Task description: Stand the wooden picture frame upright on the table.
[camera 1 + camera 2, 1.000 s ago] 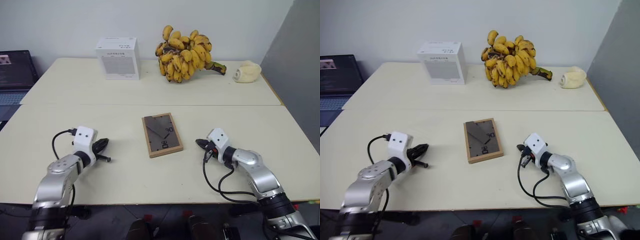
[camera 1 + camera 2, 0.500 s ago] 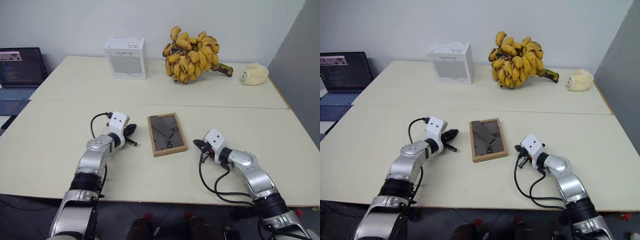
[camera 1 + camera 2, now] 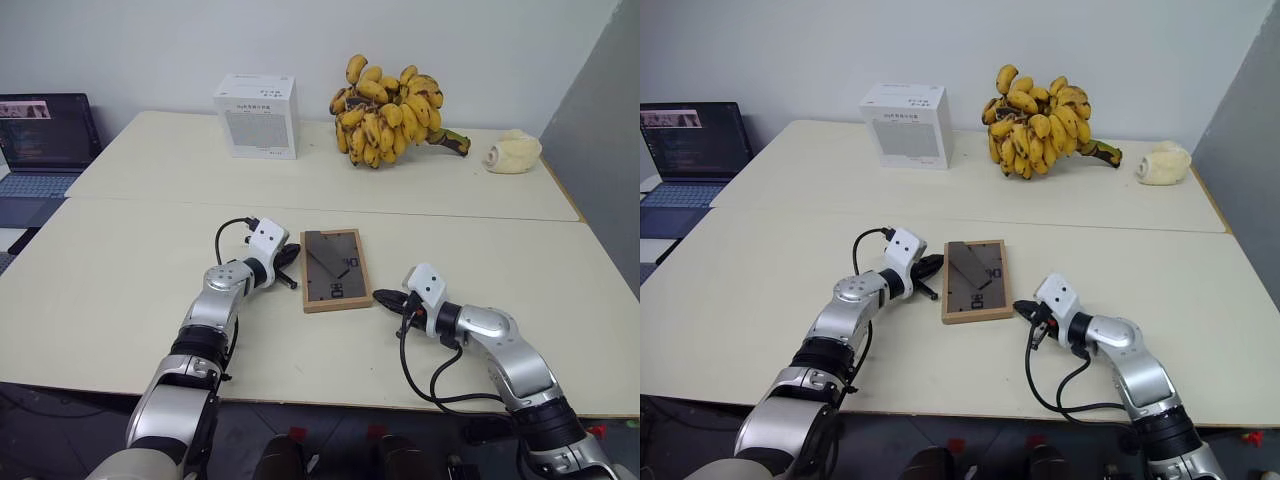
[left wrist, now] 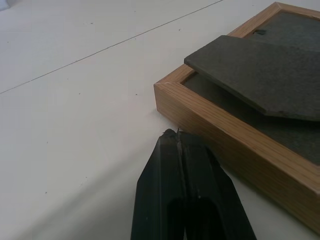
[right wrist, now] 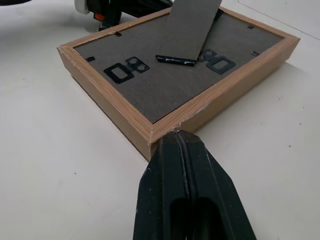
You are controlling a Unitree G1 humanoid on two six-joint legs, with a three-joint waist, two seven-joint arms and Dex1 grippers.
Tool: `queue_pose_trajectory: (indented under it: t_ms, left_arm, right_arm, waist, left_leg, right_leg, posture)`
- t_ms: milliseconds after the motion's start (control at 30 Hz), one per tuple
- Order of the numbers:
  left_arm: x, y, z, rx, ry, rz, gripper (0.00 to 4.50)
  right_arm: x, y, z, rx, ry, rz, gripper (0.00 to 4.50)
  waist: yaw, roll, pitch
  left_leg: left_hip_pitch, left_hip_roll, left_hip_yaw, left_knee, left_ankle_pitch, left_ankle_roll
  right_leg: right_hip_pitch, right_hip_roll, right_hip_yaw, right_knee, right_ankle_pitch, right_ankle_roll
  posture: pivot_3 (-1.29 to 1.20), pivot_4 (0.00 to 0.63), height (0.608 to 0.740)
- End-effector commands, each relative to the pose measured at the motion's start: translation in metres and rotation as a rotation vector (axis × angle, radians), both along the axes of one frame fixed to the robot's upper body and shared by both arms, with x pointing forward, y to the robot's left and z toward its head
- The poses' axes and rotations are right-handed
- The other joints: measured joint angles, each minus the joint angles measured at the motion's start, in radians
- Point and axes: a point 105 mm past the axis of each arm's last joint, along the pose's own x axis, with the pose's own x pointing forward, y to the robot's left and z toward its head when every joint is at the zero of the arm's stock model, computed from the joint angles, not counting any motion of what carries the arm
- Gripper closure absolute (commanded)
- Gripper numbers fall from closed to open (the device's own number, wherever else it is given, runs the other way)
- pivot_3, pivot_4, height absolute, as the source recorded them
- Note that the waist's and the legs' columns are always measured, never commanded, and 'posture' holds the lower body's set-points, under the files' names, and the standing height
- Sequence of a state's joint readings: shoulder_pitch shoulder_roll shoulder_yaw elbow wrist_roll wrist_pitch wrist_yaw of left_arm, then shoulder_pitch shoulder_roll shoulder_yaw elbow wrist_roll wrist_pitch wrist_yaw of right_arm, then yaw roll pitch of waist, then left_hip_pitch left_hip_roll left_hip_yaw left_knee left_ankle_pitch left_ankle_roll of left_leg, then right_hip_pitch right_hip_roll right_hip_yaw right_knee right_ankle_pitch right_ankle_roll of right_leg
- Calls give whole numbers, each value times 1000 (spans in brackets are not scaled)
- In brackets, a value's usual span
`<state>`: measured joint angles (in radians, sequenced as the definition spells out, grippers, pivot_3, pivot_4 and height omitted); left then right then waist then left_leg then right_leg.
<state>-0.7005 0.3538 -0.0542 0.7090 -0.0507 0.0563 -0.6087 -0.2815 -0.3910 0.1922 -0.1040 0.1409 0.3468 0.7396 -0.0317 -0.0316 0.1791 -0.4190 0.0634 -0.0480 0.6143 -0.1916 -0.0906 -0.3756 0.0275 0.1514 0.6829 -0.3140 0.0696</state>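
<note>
Lying face down near the middle of the table (image 3: 120, 250), the wooden picture frame (image 3: 334, 271) shows us its dark grey-brown back, with the fold-out stand (image 5: 192, 22) resting flat across it and small black clips set into the backing. We see the left gripper (image 3: 287, 262) just beside the frame's left edge, its two black fingers (image 4: 185, 200) pressed together and holding nothing, the tips close to a corner of the light wood. We see the right gripper (image 3: 388, 297) at the frame's near right corner, its fingers (image 5: 187, 200) likewise pressed together and empty, the tips right at the wood; whether they touch it we cannot tell. Across the seam, on the far half of the table, stand a white box (image 3: 257, 115), a large bunch of bananas (image 3: 388, 98) and a pale rounded object (image 3: 512, 153). An open laptop (image 3: 40, 140) sits off the table's left side.
</note>
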Motion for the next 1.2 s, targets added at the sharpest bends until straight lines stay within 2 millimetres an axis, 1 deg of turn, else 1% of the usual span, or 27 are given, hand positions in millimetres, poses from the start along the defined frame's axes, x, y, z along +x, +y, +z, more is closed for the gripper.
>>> queue_pose_trajectory:
  t_ms: [33,167,233,300,400,467,533,600,667,700,800,933,967,1000,1133,1200]
  left_arm:
    - [-2,-11,1,10,-3,-54,4500]
    - [-3,-8,1,1,9,-53,4500]
    - [-6,-2,-2,-8,50,-39,4500]
    - [-14,8,-6,-22,123,-34,4500]
    - [-31,27,-8,-49,257,-14,4500]
    - [-46,40,-8,-94,360,20,4500]
    - [-64,46,-7,-127,454,28,4500]
    - [-81,48,-3,-174,537,28,4500]
    - [-91,49,-1,-262,637,84,4500]
    - [-94,50,0,-301,672,114,4500]
    - [-93,45,9,-384,674,152,4500]
    - [-100,34,16,-458,718,126,4500]
    - [-103,31,17,-482,729,115,4115]
    - [-105,29,20,-529,737,94,4092]
    - [-107,27,28,-618,736,61,3290]
    - [-105,33,30,-646,714,77,2810]
  right_arm:
    - [2,1,9,21,-41,-21,4500]
    - [12,-9,7,-3,-60,-73,4500]
    - [16,-16,8,-15,-70,-95,4500]
    - [19,-21,8,-25,-76,-110,4500]
    - [18,-26,8,-40,-82,-113,4500]
    - [16,-30,7,-55,-83,-113,4500]
    - [15,-35,6,-72,-84,-116,4500]
    - [14,-39,4,-87,-86,-121,4500]
    - [14,-44,3,-98,-86,-129,4500]
    - [14,-45,3,-100,-85,-131,4500]
    - [15,-47,3,-106,-85,-135,4500]
    - [16,-48,3,-113,-87,-136,4500]
    - [16,-47,3,-114,-88,-135,4500]
    - [17,-47,3,-115,-89,-135,4500]
    - [18,-47,3,-117,-90,-136,4500]
    - [18,-47,2,-119,-89,-137,4500]
  waist:
    - [0,0,0]
    - [0,0,0]
    - [0,0,0]
    - [-1,0,0]
    - [-12,1,0]
    - [-24,1,0]
    - [-40,1,-1]
    - [-48,2,-1]
    - [-52,2,-1]
    - [-52,2,-1]
    - [-51,2,-1]
    - [-50,2,-1]
    - [-50,1,-1]
    - [-50,1,-1]
    - [-50,1,-1]
    - [-50,1,-1]
  left_leg:
    - [0,0,0,0,0,0]
    - [0,0,0,0,0,0]
    - [0,0,0,0,0,0]
    - [0,0,0,0,0,0]
    - [0,0,0,-1,0,0]
    - [0,1,-1,-1,0,0]
    - [1,1,-1,-2,0,0]
    - [2,1,-2,-2,0,0]
    - [2,1,-2,-2,0,0]
    - [2,1,-3,-2,0,0]
    - [2,1,-4,-1,0,0]
    - [2,0,-4,-1,0,0]
    - [2,0,-4,-1,0,0]
    - [1,0,-4,-1,0,0]
    - [1,1,-4,-2,0,0]
    - [2,1,-5,-2,0,0]
  right_leg:
    - [0,0,0,0,0,0]
    - [0,0,0,0,0,0]
    - [1,0,0,0,0,0]
    - [0,0,0,0,0,0]
    - [0,0,0,0,0,-2]
    - [0,0,-1,0,0,-2]
    - [0,0,-1,0,0,-3]
    - [1,0,-2,1,-2,-2]
    - [1,0,-2,1,-3,-1]
    - [1,0,-3,1,-3,-1]
    - [2,0,-4,1,-4,0]
    - [2,0,-4,1,-4,0]
    - [2,0,-4,1,-3,0]
    - [2,0,-4,1,-3,-1]
    - [2,0,-4,1,-2,-2]
    - [2,0,-4,1,-3,-2]
  posture:
    - [0,150,740]
    - [0,150,740]
    - [0,150,740]
    - [0,150,740]
    - [0,150,740]
    - [0,150,740]
    - [0,150,740]
    - [0,150,740]
    - [0,150,740]
    - [0,150,740]
    - [0,150,740]
    - [0,150,740]
    - [0,150,740]
    - [0,150,740]
    - [0,150,740]
    - [0,150,740]
